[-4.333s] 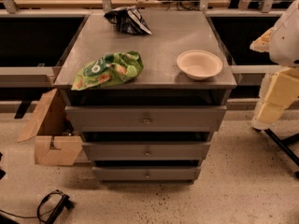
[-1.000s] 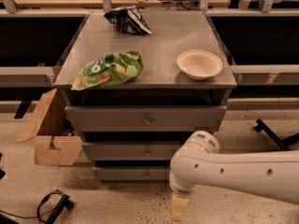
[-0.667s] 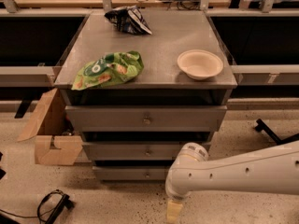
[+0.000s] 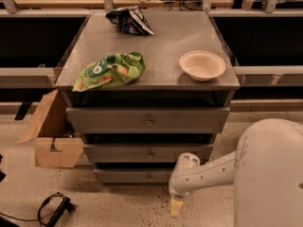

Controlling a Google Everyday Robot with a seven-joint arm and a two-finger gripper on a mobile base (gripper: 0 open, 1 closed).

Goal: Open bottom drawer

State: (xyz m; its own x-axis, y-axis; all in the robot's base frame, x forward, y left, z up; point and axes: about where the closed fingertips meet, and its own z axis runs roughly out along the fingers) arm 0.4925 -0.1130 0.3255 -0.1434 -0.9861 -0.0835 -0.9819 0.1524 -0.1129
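Observation:
The bottom drawer (image 4: pixel 128 176) is the lowest, slimmest grey front of the grey cabinet (image 4: pixel 85 77), closed, with a small round knob (image 4: pixel 149 177) at its centre. My white arm (image 4: pixel 213 171) reaches in from the lower right. My gripper (image 4: pixel 175 207) hangs down from the wrist, pointing at the floor, just below and to the right of the bottom drawer's knob and not touching it. The middle drawer (image 4: pixel 118 152) and top drawer (image 4: pixel 109 120) are closed too.
On the cabinet top lie a green chip bag (image 4: pixel 110 70), a black snack bag (image 4: pixel 129 20) and a white bowl (image 4: pixel 202 65). An open cardboard box (image 4: pixel 53 141) stands left of the cabinet. A black cable (image 4: pixel 53 209) lies on the speckled floor.
The arm has swung from the right side down in front of the cabinet. Over the last second its bulky part came into view from the right, while the gripper stayed low by the bottom drawer.

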